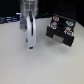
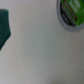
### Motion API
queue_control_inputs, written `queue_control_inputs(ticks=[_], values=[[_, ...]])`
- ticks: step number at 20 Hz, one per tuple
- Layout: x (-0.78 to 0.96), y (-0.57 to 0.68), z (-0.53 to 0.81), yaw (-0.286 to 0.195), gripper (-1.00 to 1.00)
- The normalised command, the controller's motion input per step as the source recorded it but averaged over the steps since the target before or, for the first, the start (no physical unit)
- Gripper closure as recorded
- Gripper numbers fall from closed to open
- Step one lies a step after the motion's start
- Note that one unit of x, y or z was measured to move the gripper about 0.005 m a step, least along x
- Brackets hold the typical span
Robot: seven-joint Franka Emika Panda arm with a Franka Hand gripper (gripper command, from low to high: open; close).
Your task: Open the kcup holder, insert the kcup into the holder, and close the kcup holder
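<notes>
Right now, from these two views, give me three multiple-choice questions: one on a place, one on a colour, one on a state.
1. In the exterior view, on which side of the gripper does the kcup holder stand?
A. the exterior view's left
B. the exterior view's right
C. directly beneath it

2. What colour is the top of the kcup in the wrist view?
A. red
B. blue
C. green

3. Where is the kcup now?
A. on the white table
B. seated in a round slot of the holder
C. stacked on another cup

Answers: 1 B, the black unit sits at the exterior view's right of the white arm. 2 C, its round top shows green. 3 A, bare white surface surrounds it in the wrist view.
</notes>
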Motion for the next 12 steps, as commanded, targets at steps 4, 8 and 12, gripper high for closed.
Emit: queue_control_inputs(ticks=[4, 8, 12], values=[[0.01, 0.00, 0.01, -0.016, -1.00], [-0.07, 0.11, 0.03, -0.005, -1.00], [-0.07, 0.14, 0.05, -0.002, -1.00]])
